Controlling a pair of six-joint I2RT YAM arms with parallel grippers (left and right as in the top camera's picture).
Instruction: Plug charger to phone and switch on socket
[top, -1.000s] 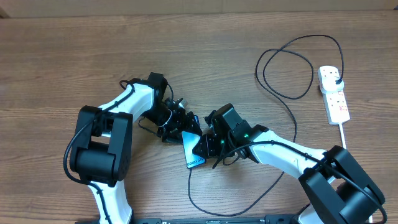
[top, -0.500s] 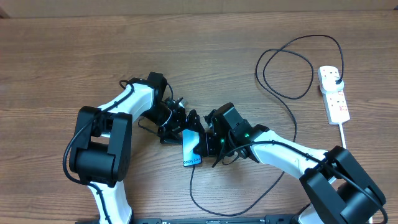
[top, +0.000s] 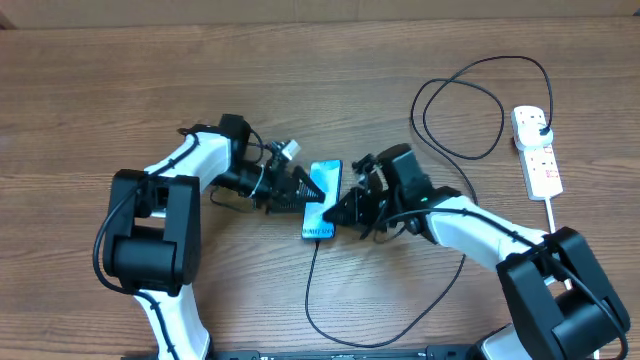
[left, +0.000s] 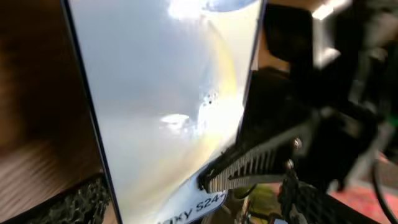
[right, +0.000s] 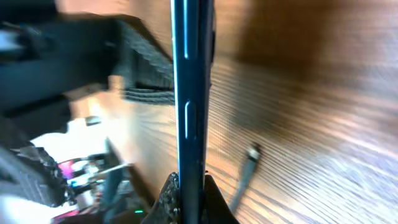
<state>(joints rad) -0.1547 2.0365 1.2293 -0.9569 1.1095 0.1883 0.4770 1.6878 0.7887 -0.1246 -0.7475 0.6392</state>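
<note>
— So, how far along is it?

— Not halfway, by my reading. The black plug (top: 541, 124) of the long thin black charger (top: 308, 290) sits in the white elongated power-strip socket (top: 540, 165) at the right edge of the overhead view. The small connector tip (right: 251, 153), though, lies loose on the brown wooden table (top: 120, 90).

— And the handset?

— Mid-frame, between both arms: the flat dark-rimmed phone (top: 322, 198) with the light blue screen, held tilted. The right gripper (top: 336, 208) is pinched onto it, front and back. The left gripper (top: 306, 190) stands spread wide about its lower end (one pad (left: 87, 202) is against the rim, but I cannot tell whether it presses).

— What's left?

— Seating the tip in the phone, then the socket's red switch. Whether that is already on is too small to read.
</note>
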